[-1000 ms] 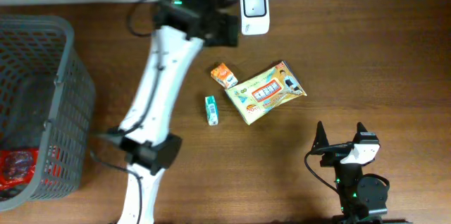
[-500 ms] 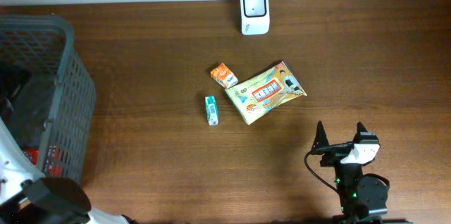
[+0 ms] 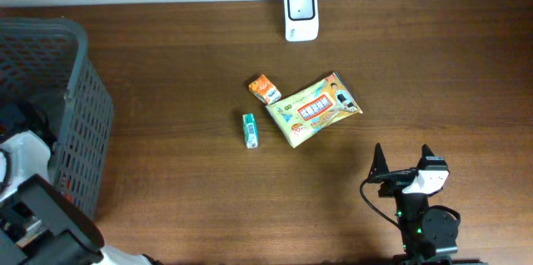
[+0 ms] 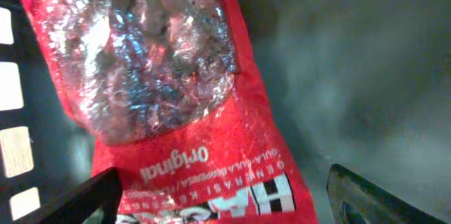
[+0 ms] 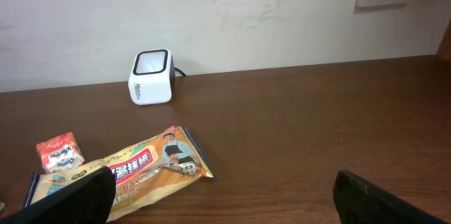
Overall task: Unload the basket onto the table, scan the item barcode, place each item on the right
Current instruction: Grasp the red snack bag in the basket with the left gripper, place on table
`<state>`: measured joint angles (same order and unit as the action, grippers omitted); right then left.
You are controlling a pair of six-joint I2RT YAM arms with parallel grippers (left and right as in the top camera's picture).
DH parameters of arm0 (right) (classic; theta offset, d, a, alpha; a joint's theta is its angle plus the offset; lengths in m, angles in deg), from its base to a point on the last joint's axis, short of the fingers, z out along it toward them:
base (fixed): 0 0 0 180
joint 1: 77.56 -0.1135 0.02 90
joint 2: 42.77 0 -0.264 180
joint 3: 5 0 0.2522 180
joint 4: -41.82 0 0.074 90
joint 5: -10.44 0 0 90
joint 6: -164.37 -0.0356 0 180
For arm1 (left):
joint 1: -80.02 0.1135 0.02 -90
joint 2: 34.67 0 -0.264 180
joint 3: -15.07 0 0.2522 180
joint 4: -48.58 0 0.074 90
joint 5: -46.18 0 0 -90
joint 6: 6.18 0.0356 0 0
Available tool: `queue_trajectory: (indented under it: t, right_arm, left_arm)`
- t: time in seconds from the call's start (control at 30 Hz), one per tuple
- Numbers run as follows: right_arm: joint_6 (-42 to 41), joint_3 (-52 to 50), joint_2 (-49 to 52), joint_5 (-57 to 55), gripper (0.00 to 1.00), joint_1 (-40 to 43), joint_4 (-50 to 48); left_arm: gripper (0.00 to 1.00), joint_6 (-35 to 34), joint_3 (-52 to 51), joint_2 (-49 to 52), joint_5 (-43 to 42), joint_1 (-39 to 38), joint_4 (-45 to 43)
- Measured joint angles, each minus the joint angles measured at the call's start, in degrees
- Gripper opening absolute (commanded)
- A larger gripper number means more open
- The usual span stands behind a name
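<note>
Basket (image 3: pixel 79 107) at the overhead view's lower left is holding the red snack bag (image 4: pixel 176 97). The left hand (image 4: pixel 222 185) is closing, its fingers on either side of the bag's lower end, probably for carrying it to the scanner (image 3: pixel 300 2) at top centre. "Original" is being shown upside down. The right hand (image 3: pixel 402 153) is hanging released and empty at lower right.

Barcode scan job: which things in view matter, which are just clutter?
In the job: red snack bag, grey basket holding it, white barcode scanner, left gripper closing on the bag.
Lying about for now: orange packet, green pack, yellow snack pouch, idle right gripper.
</note>
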<state>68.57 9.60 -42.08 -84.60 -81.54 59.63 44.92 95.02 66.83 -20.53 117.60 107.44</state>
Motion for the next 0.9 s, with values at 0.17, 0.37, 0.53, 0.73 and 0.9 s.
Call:
queue_trajectory:
  t: [0.17, 0.37, 0.53, 0.73, 0.9]
  right_arm:
    - [0.0, 0.0, 0.0, 0.0, 0.98, 0.0, 0.0]
    - [0.0, 0.0, 0.0, 0.0, 0.98, 0.0, 0.0]
    - [0.0, 0.0, 0.0, 0.0, 0.98, 0.0, 0.0]
    - [0.0, 0.0, 0.0, 0.0, 0.98, 0.0, 0.0]
    - [0.0, 0.0, 0.0, 0.0, 0.98, 0.0, 0.0]
  left_arm:
    - [0.02, -0.5, 0.7, 4.3, 4.2, 0.1, -0.1]
    - [0.00, -0.2, 18.4, 7.0, -3.3, 0.1, 16.8]
    - [0.00, -0.2, 53.6, 7.3, -9.4, 0.0, 37.5]
    - [0.00, 3.1, 75.6, -1.9, -15.9, -9.8, 42.9]
    - [0.00, 7.6, 76.2, -7.6, -18.2, -31.4, 43.7]
